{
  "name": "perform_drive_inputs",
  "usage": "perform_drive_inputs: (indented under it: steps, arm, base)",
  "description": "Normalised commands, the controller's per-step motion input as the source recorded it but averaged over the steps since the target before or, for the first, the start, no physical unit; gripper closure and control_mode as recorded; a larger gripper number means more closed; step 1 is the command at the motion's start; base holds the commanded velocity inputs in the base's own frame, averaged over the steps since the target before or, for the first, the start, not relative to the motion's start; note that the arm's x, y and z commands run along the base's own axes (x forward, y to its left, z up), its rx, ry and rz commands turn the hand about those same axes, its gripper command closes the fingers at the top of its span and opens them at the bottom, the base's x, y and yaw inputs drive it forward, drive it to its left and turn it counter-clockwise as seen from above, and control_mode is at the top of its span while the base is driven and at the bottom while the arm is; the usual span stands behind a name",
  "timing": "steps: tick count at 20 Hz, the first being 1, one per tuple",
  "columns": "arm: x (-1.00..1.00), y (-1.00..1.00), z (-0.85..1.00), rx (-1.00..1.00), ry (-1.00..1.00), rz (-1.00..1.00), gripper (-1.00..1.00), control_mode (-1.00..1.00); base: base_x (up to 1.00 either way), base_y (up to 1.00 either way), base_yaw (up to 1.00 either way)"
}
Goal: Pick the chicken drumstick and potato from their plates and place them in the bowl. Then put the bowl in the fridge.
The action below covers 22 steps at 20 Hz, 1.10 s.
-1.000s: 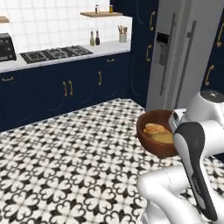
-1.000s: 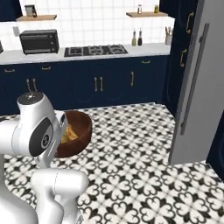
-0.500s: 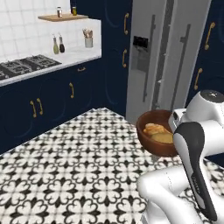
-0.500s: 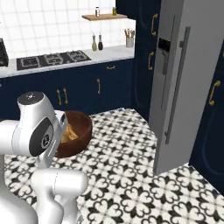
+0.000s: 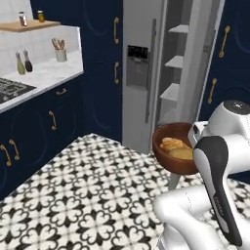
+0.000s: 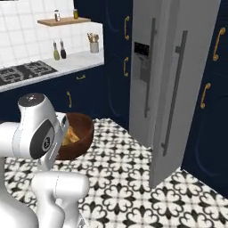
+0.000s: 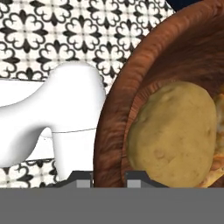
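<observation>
With the base swung round to the open fridge (image 5: 188, 93), jaws stay clamped on the loaded bowl's (image 5: 177, 149) rim, ready for shelving.

arm (image 5: 215, 161): white rounded shells | joints: dark grey bands

Home kitchen: navy cabinets (image 5: 44, 127) with gold handles, white tiled wall (image 6: 26, 31), gas hob (image 6: 24, 72) on pale counter (image 5: 44, 78), steel fridge (image 6: 171, 71) at right, patterned tile floor (image 5: 83, 195).
</observation>
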Motion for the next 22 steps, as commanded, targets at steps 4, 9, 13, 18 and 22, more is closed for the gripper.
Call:
perform_drive_inputs:
  steps: [4, 9, 13, 18, 22]
  arm:
    - [0.00, 0.00, 0.00, 0.00, 0.00, 0.00, 1.00, 1.00]
    - [0.00, 0.00, 0.00, 0.00, 0.00, 0.00, 1.00, 1.00]
    - [0.00, 0.00, 0.00, 0.00, 0.00, 0.00, 1.00, 1.00]
    - [0.00, 0.00, 0.00, 0.00, 0.00, 0.00, 1.00, 1.00]
    - [0.00, 0.00, 0.00, 0.00, 0.00, 0.00, 1.00, 1.00]
  base:
    - [1.00, 1.00, -0.45]
    - [1.00, 1.00, -0.50]
    - [1.00, 0.93, -0.51]
    - [1.00, 0.75, -0.54]
    - [0.97, 0.58, -0.61]
